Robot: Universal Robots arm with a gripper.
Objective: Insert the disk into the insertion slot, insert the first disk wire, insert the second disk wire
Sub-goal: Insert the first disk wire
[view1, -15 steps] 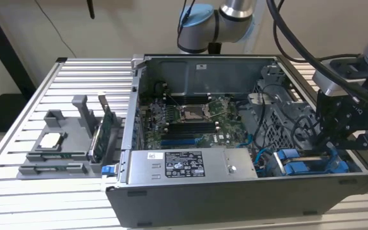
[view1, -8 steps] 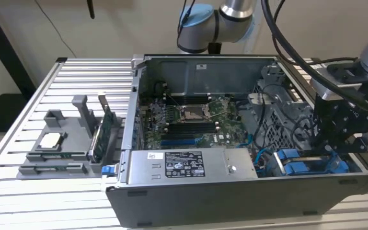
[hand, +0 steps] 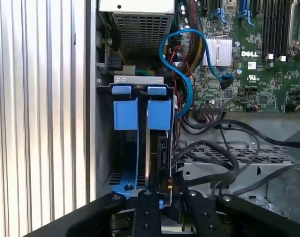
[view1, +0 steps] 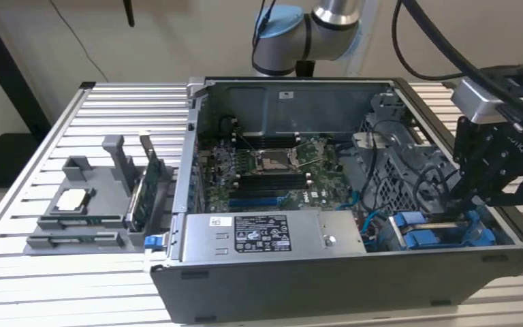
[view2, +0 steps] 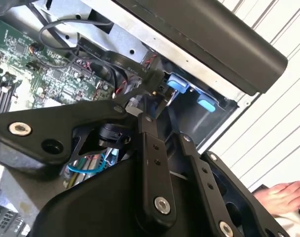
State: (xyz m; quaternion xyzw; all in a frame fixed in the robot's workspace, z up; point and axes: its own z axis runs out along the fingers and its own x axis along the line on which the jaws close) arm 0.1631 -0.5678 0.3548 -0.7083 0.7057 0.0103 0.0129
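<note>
My pincer (view1: 479, 199) hangs over the drive bay of the open computer case (view1: 289, 289). The bay is at the end of the case that faces the slatted surface's (view1: 25, 286) edge on the exterior view's right. The pincer is partly open, and in both wrist views its black links crowd the foreground.

The disk (hand: 159, 114) stands edge-on in the bay in its blue carrier, just beside a second blue carrier end (hand: 125, 113). Its labelled face is hidden, and only a dark edge shows below the blue tab. My pincer is down at the end of that edge, but I cannot make out whether it touches.

A blue cable (hand: 175, 54) loops from beside the bay to the motherboard (hand: 258, 64). Black wires (hand: 224, 148) cross the perforated metal next to the bay, and their ends disappear under my links, so I cannot tell whether any of them reaches the disk.

The grey power-supply box (view1: 271, 235) lies inside the case just beside the bay. A grey parts holder (view1: 80, 204) sits toward the surface's edge on the exterior view's left. In the second wrist view a person's hand (view2: 288, 193) is beyond the surface's edge, outside the case, cut off by the frame.
</note>
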